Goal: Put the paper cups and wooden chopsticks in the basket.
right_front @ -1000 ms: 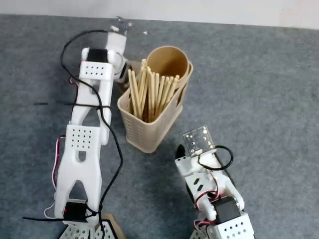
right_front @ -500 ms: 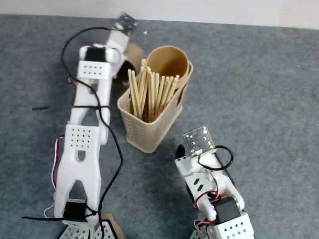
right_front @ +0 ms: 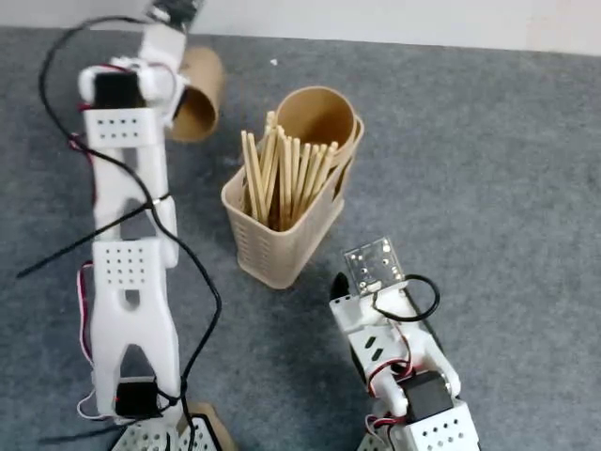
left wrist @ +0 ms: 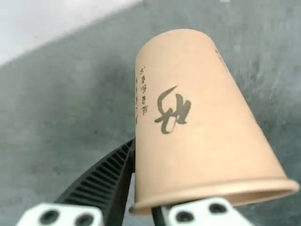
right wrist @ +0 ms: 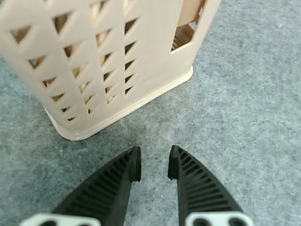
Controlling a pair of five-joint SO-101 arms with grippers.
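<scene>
Paper cup (right_front: 199, 94) now apparently higher, farther left

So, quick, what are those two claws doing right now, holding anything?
Left gripper: shut on a paper cup.
Right gripper: slightly open, holding nothing.

You had a matt brown paper cup (left wrist: 197, 132), a smooth beige plastic basket (right wrist: 103, 61), bare wooden chopsticks (right_front: 282, 178) and a rough, carpet-like grey bench (right_front: 488, 169).
</scene>
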